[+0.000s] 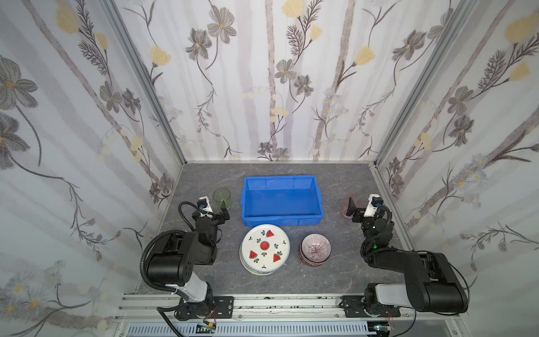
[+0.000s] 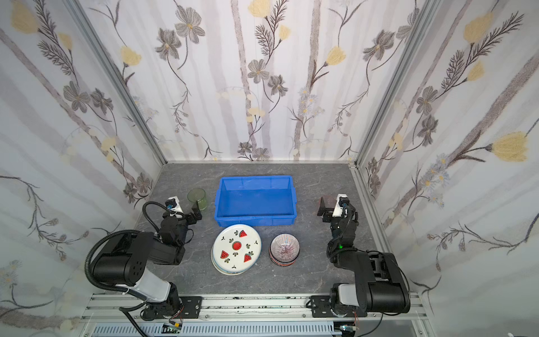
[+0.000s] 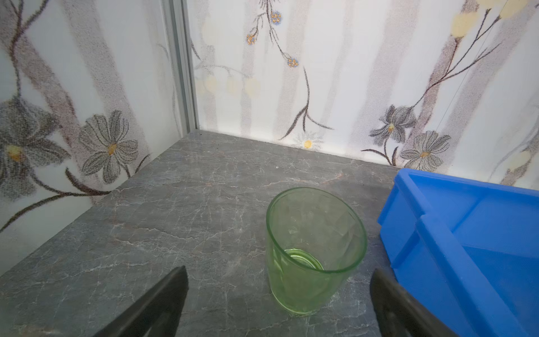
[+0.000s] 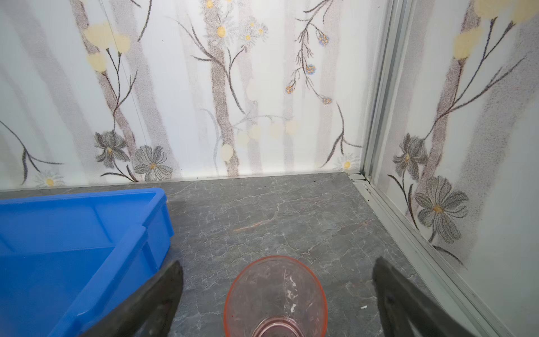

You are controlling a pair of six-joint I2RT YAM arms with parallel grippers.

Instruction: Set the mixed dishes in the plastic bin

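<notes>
Grey marbled table (image 1: 335, 277) inside flower-papered walls. Nothing has gone in yet: the plastic bin (image 1: 280, 177) stands bare at the middle. Every dish waits outside it. The plate stack, topped by the watermelon plate (image 1: 264, 247), and the bowl stack (image 1: 315, 248) sit just before its near wall. The green tumbler (image 3: 313, 251) stands to its left and the pink tumbler (image 4: 275, 300) to its right. The left gripper (image 3: 278, 272) and right gripper (image 4: 278, 268) are both spread wide and empty, each facing a tumbler. Only the bin's raised rim looks likely to get in the way.
</notes>
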